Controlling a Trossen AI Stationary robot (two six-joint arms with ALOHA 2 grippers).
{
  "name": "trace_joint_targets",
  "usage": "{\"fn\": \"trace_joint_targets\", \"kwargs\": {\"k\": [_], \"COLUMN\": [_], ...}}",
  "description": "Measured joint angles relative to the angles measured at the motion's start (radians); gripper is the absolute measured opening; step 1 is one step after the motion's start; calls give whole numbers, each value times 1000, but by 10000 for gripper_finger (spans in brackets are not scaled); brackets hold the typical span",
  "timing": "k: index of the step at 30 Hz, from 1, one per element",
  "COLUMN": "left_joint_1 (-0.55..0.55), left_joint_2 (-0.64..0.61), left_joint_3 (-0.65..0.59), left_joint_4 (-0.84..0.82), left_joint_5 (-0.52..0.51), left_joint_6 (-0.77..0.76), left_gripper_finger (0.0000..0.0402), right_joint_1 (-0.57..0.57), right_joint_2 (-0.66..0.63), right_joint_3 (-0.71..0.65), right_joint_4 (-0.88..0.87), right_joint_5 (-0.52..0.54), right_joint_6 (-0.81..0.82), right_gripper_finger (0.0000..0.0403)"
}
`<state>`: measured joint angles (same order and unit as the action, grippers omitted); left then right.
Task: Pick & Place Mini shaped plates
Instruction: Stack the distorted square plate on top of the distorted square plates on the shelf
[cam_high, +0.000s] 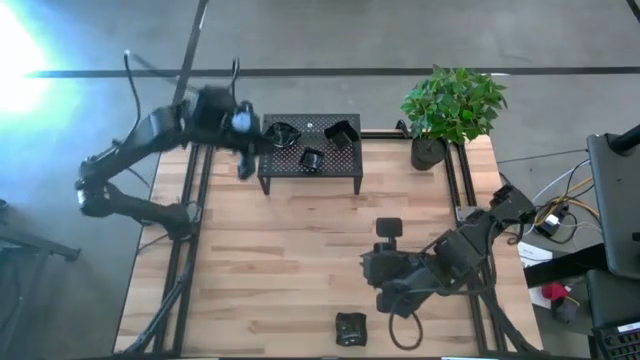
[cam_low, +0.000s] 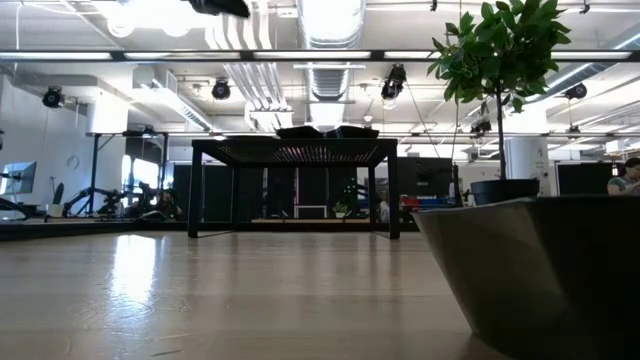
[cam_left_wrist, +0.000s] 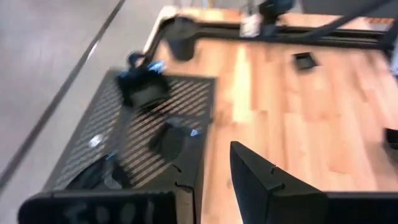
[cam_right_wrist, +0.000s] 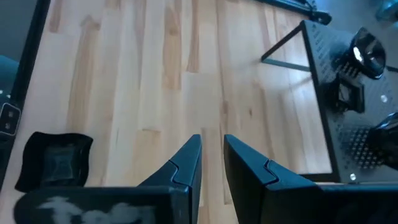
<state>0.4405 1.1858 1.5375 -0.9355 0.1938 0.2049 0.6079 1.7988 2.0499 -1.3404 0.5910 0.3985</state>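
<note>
1. three mini shaped plates are sitting on top of the black perforated rack at the far side of the desk, well spread out, looking like the drop-off spot.
2. one more mini plate is lying alone on the bare wood at the near edge, well apart from the rack; by my read, that one is waiting to be collected.
3. the left gripper is hanging at the rack's left end, just beside the plates, and nothing is showing between its fingers, which are standing apart; it reads as empty.
4. the right gripper is hovering over open desk between rack and lone plate, its fingers sitting close together with a narrow gap and holding nothing.
5. a potted plant is standing at the far right corner, clear of both arms.
6. the next pick probably falls to the right arm, as it is nearer the stray plate.
</note>
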Motion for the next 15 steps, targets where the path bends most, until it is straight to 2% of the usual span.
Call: {"fn": "trace_joint_targets", "kwargs": {"k": [7, 12, 15], "left_joint_1": [-371, -591, -684], "left_joint_2": [-109, -107, -91], "left_joint_3": [-163, -252, -304], "left_joint_4": [139, 195, 249], "left_joint_5": [-261, -421, -475], "left_joint_6": [-50, -75, -90], "left_gripper_finger": [71, 71, 71], "right_joint_1": [39, 71, 86], "right_joint_2": [-1, -1, -1], "right_joint_3": [-105, -215, -288], "right_joint_4": [20, 98, 187], "right_joint_5": [-20, -58, -111], "right_joint_6": [99, 123, 118], "right_gripper_finger": [63, 63, 63]}}
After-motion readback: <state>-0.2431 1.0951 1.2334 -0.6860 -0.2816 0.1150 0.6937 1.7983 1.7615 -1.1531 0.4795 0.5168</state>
